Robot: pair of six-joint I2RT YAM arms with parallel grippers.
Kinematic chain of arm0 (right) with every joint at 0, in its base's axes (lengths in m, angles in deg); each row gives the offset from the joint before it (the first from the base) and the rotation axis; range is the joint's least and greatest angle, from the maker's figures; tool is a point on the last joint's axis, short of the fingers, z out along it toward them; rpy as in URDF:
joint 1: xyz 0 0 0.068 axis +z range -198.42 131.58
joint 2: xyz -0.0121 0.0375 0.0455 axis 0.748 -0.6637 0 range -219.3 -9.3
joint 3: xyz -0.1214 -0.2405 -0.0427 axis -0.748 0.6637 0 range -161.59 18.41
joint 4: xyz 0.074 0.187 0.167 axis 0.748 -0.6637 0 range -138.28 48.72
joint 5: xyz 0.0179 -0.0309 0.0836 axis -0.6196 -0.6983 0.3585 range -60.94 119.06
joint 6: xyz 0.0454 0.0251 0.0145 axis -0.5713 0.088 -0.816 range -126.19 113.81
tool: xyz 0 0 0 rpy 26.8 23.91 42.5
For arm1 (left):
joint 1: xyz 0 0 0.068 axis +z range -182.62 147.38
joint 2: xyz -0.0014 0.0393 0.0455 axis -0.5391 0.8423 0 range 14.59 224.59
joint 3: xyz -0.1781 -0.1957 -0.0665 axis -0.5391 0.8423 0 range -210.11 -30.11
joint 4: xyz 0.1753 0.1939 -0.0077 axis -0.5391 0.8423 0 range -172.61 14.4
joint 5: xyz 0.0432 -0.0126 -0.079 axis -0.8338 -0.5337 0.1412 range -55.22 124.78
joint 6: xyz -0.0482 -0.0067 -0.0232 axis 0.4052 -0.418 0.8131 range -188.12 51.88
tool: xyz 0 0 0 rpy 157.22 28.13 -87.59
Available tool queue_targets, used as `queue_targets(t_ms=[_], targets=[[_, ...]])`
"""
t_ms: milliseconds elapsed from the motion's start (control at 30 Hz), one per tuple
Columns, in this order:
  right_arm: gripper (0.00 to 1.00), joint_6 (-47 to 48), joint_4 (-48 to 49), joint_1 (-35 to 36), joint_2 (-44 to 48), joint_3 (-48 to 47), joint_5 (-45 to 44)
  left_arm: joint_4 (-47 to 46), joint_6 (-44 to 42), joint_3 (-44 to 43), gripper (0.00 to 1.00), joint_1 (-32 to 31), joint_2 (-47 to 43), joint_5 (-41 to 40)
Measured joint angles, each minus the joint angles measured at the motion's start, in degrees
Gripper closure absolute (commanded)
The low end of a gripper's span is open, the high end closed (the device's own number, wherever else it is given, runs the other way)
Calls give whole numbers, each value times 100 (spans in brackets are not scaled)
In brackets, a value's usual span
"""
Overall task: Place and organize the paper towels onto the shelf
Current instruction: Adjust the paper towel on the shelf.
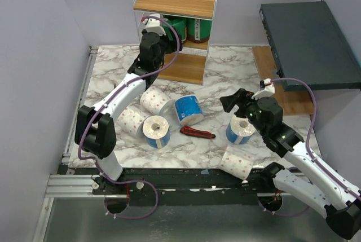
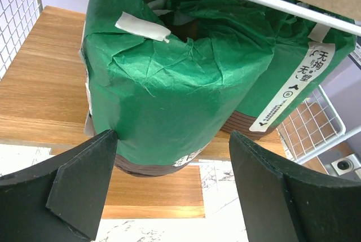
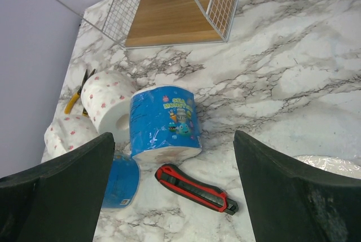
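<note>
Since the green-wrapped roll (image 2: 169, 78) stands upright on the middle tier of the shelf (image 2: 45, 84) beside a second green roll (image 2: 293, 56), still gripped by the left pincer (image 2: 172, 137), the jaws are best opened only once it is set in place.

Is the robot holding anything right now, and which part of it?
Something looks gripped. The left end effector is closed on a green roll on the shelf; the right end effector is open over the table.
</note>
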Motion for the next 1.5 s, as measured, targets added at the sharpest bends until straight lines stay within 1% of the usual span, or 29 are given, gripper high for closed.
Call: queue_targets(t_ms=[567, 767, 1067, 1200, 1300, 1500], targets=[[10, -2, -7, 0, 4, 35, -15, -2, 101, -2, 21, -374, 55, -94], [10, -2, -31, 0, 4, 35, -17, 46, 109, -111, 21, -551, 219, -79], [10, -2, -48, 0, 7, 35, -22, 162, 114, -315, 20, -654, 343, -7], [10, -2, -59, 0, 33, 46, -28, 46, 0, 201, 17, -662, 4, -90], [10, -2, -63, 0, 52, 59, -33, -26, -118, 675, 16, -627, -420, -243], [10, -2, -81, 0, 63, 105, -37, -229, -291, 905, 9, -306, -837, -369]])
